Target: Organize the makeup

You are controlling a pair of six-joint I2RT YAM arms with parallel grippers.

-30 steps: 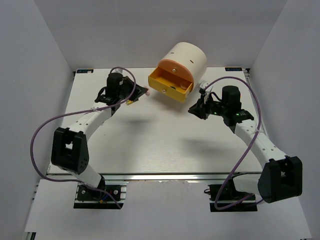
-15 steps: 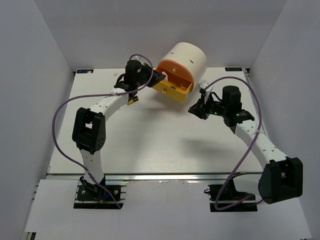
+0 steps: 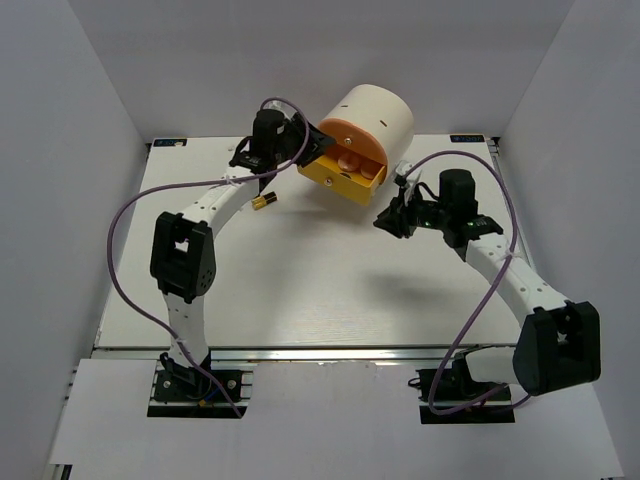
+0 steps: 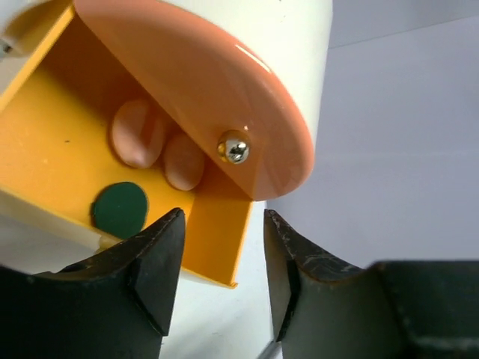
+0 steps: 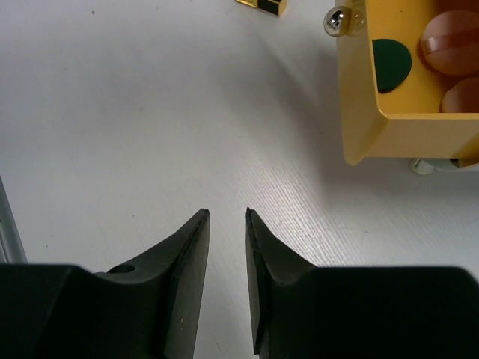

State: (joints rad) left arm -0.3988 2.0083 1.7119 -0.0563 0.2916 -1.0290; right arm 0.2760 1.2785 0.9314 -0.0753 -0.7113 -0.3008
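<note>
1. While the cream cylinder's [image 3: 378, 112] yellow drawer [image 4: 41, 153] is pulled open, the left gripper [image 4: 222, 218] is held spread, empty, at its corner.
2. The right gripper [image 5: 227, 214] is narrowly parted, empty.
3. Peach round pieces [image 4: 138, 133] and a dark green disc [image 4: 120, 209] are seen inside the drawer.

**Q:** How is the left arm [image 3: 205, 205] posed?

**A:** It stretches far forward from its base on the near left, then curves inward. The left gripper [image 3: 318, 150] sits at the far centre, with its fingers well apart and empty.

**Q:** And the right arm [image 3: 510, 275]?

**A:** It rises from the near right, bent at the elbow, with the wrist turned inward. The right gripper [image 3: 386, 219] points left, its fingers parted by a narrow gap and empty.
</note>
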